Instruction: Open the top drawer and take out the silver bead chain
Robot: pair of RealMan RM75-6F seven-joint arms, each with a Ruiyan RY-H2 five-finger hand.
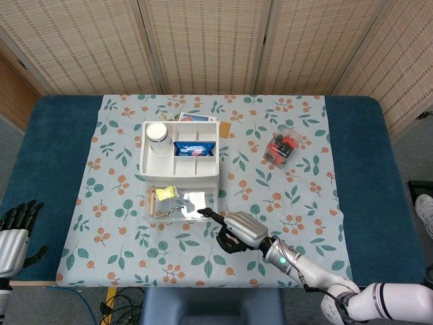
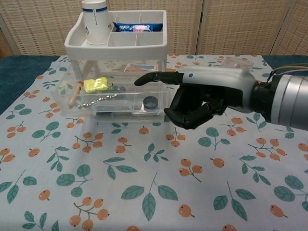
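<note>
The clear top drawer (image 2: 120,108) of the small drawer unit (image 1: 179,157) stands pulled well out toward me. Inside it lies the silver bead chain (image 2: 98,99) (image 1: 164,212), beside a yellow item (image 2: 96,84), a wooden stick (image 2: 74,96) and a dark ring (image 2: 150,102). My right hand (image 2: 202,98) (image 1: 237,233) is at the drawer's front right corner. One finger (image 2: 149,78) reaches out over the front rim and the others are curled in on nothing. My left hand (image 1: 13,233) hangs off the table's near left edge with its fingers apart and nothing in it.
A white divided tray (image 1: 145,159) tops the unit, holding a paper cup (image 1: 157,133) and a blue packet (image 1: 194,148). A clear box of red things (image 1: 284,147) lies at the right on the patterned cloth (image 1: 122,237). Folding screens stand behind.
</note>
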